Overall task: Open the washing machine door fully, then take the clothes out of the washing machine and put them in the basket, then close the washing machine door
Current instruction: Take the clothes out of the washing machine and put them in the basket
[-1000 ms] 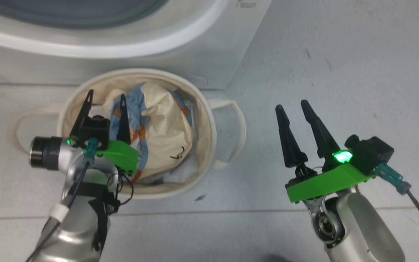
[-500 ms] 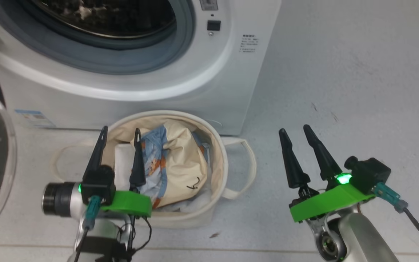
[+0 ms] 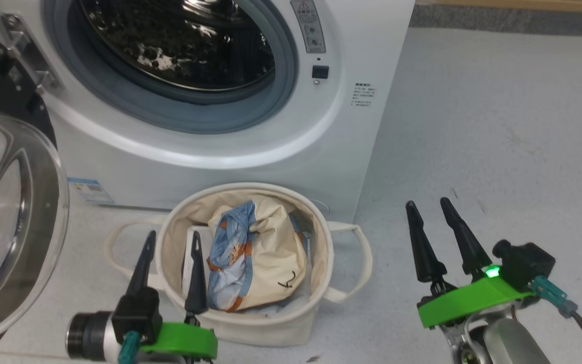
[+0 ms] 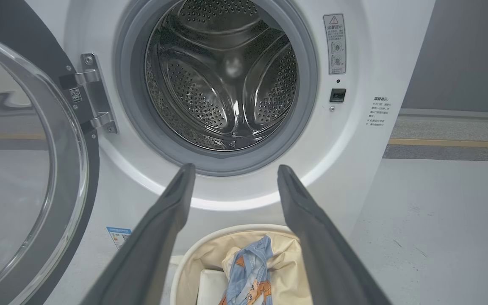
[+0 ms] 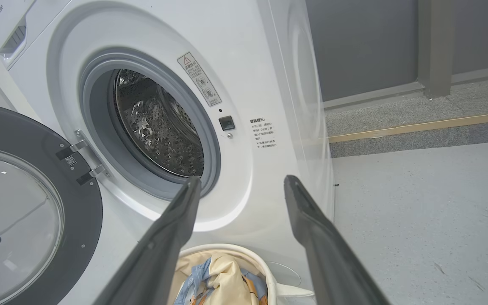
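Note:
The white washing machine [image 3: 331, 146] stands with its door [image 3: 13, 222] swung wide open to the left; the drum [image 4: 223, 76] looks bare. In front of it sits the off-white basket [image 3: 321, 237] holding the clothes [image 3: 265, 263], a cream garment over a light blue printed one. My left gripper [image 3: 172, 240] is open at the basket's near-left rim, nothing between its fingers. My right gripper [image 3: 430, 207] is open over the floor to the basket's right, holding nothing. The door's black rim [image 5: 87, 212] and the basket [image 5: 265, 275] also show in the right wrist view.
A flat white folded sheet [image 3: 188, 255] lies in the basket's left side. Grey floor [image 3: 498, 131] stretches to the right of the machine, with a raised kerb and yellow strip [image 5: 417, 127] and a grey wall behind.
The head camera has tilted up, bringing the drum opening and the open door into view. Both grippers stay open, and the clothes lie unmoved in the basket.

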Controlling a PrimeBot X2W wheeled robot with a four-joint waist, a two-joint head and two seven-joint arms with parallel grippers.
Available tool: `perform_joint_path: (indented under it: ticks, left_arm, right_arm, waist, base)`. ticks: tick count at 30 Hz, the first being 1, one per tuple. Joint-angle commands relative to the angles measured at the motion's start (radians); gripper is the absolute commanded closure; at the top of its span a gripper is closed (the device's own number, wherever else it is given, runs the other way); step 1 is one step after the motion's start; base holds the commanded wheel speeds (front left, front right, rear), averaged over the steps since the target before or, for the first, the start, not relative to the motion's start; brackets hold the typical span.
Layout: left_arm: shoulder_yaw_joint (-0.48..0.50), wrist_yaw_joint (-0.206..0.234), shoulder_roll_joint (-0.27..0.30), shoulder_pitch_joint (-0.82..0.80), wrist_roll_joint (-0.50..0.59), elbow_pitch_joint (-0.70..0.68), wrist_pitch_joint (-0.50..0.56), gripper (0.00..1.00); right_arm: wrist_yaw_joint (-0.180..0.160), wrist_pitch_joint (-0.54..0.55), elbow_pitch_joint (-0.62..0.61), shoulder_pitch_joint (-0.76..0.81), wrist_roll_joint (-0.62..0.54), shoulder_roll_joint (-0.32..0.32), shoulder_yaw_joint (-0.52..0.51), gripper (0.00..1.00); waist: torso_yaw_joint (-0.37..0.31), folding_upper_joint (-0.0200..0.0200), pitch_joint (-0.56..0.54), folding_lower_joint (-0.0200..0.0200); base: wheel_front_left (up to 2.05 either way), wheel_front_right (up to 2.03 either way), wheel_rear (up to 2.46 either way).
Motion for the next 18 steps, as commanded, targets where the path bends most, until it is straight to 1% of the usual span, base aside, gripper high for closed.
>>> perform_joint_path:
  ticks: [1,3,7,15,18]
  left_arm:
    - [0.027,-0.007,0.001,-0.01,-0.001,-0.043,-0.005,0.0]
    - [0.027,-0.016,0.0,0.012,-0.002,-0.043,-0.005,0.0]
    - [0.042,-0.01,-0.004,0.045,-0.007,-0.042,-0.005,0.0]
    - [0.071,0.031,-0.013,0.091,-0.011,-0.033,-0.005,0.0]
    - [0.076,0.04,-0.014,0.101,-0.009,-0.022,-0.005,0.0]
  right_arm:
    - [0.001,-0.012,-0.029,-0.005,0.002,0.003,0.013,0.0]
    - [0.001,-0.012,-0.023,0.004,0.006,0.003,0.0,0.0]
    - [0.001,-0.012,-0.013,0.023,0.02,0.003,-0.024,0.0]
    - [0.001,-0.012,0.005,0.039,0.014,0.003,-0.016,0.0]
    - [0.001,-0.012,0.007,0.041,0.015,0.003,-0.018,0.0]
  waist:
    - [0.005,-0.0001,-0.017,0.0]
    - [0.003,-0.0001,-0.031,0.0]
    - [0.001,-0.0001,-0.059,0.0]
    - [-0.004,-0.0001,-0.079,0.0]
    - [-0.006,-0.0001,-0.08,0.0]
  base:
    - [0.0,0.0,0.0]
    - [0.0,0.0,0.0]
    - [0.0,0.0,0.0]
    - [0.0,0.0,0.0]
    - [0.0,0.0,0.0]
